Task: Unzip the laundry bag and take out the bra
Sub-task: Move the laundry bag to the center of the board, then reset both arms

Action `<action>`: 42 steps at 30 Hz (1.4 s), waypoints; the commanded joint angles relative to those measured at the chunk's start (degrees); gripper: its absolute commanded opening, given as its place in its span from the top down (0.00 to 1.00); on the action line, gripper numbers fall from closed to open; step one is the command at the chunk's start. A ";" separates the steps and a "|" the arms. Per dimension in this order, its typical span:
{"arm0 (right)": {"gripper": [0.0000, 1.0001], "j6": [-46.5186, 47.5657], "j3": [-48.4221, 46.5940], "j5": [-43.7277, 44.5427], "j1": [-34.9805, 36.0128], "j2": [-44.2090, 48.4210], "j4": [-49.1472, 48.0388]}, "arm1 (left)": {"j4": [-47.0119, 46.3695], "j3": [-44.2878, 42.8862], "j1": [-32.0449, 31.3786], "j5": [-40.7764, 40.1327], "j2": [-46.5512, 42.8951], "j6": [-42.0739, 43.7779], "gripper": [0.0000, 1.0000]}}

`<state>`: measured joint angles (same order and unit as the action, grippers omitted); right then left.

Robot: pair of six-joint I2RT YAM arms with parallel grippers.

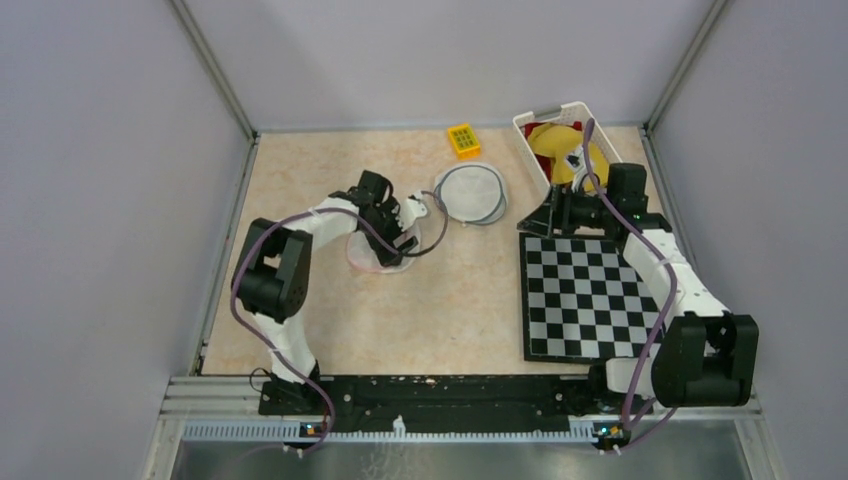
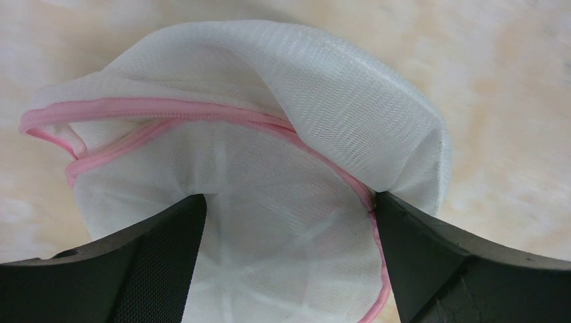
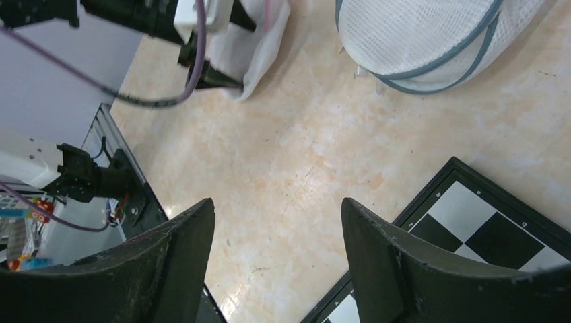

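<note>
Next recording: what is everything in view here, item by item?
pink-trimmed bag: one, white mesh, mid-left of table, between the left gripper's fingers
grey-trimmed bag: one, white mesh, round, centre far side
yellow block: one, yellow with squares, far edge behind the grey-trimmed bag
basket: one, white, far right corner, yellow item inside
chessboard: one, black and white, right side
table: one, beige
left gripper: one, black, open, astride the pink-trimmed bag
right gripper: one, black, open, empty, by the chessboard's far left corner
</note>
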<state>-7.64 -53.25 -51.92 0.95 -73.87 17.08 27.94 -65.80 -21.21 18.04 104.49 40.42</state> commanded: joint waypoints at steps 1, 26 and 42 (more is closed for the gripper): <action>0.32 5.61 -1.55 0.80 -0.22 3.05 4.56 | 8.11 -10.02 3.92 1.56 11.47 2.08 0.01; 0.32 10.77 -4.87 4.58 -0.77 4.43 10.40 | 16.82 -42.74 6.35 2.07 23.79 -0.09 0.01; 0.31 12.80 -18.02 7.55 -3.80 3.08 17.40 | 25.74 -48.92 9.08 8.19 5.49 -7.39 0.01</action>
<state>3.51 -64.03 -44.53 -1.21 -71.13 31.90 49.39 -112.36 -14.02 20.71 116.92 37.45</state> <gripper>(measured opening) 0.682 0.987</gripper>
